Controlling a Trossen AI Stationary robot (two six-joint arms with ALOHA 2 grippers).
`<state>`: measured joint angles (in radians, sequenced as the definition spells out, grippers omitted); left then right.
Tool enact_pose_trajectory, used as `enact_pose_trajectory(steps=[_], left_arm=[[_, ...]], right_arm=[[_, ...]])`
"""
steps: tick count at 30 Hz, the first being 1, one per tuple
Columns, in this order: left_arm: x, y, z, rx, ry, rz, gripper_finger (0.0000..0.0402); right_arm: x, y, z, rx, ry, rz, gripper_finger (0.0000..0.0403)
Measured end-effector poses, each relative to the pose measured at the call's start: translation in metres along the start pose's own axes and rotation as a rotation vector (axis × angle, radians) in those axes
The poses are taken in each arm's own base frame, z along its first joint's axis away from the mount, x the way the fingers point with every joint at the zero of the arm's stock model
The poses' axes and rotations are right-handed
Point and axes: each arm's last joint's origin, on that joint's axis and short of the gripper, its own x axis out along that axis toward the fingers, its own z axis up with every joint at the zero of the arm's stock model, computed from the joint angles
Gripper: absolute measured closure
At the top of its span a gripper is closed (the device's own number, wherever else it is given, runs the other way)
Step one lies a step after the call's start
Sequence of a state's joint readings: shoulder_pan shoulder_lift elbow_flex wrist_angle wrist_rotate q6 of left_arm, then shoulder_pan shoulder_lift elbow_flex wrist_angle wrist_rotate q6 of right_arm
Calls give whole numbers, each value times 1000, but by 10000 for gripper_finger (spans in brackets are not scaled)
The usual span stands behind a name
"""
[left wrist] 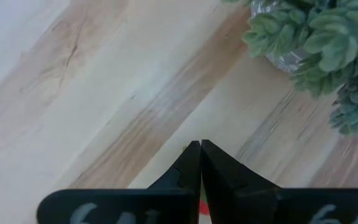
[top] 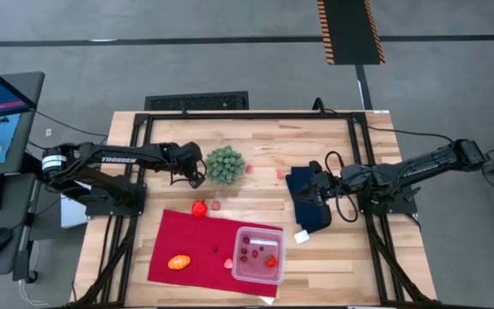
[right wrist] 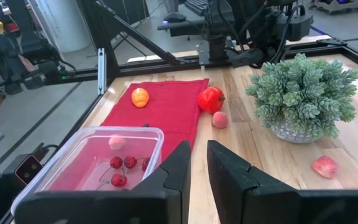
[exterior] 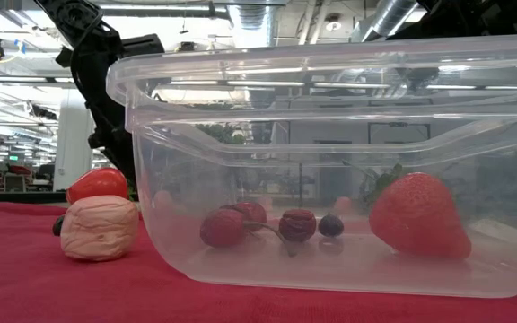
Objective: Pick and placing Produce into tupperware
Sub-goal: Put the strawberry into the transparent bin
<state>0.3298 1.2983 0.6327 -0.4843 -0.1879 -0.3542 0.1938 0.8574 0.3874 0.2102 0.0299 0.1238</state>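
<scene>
While the tupperware [top: 258,255] holds a strawberry [exterior: 419,216] and cherries [exterior: 233,224], several produce pieces remain outside; left gripper [left wrist: 201,155] clenched empty, right gripper [right wrist: 199,163] slightly parted, empty.

A light wooden table [top: 256,142] carries a red cloth [top: 187,245], a green bushy plant [top: 226,164] in its pot, and a dark blue folded cloth [top: 307,206]. A red pepper [top: 199,208] sits at the red cloth's edge, with three small pink pieces [top: 215,205] [top: 280,174] on bare wood.
</scene>
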Motion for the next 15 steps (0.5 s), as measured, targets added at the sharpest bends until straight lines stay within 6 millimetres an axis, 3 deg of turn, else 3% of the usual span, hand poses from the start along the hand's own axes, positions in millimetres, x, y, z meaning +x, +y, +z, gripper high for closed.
enact_pose_trajectory(steps=[10,15], left_arm=[[9,-4,-1,-9,34,-22,401],[11,-7,-1,-207,49,-51,401]], right_arm=[[0,0,0,0,0,0,326],[0,0,0,0,-2,0,326]])
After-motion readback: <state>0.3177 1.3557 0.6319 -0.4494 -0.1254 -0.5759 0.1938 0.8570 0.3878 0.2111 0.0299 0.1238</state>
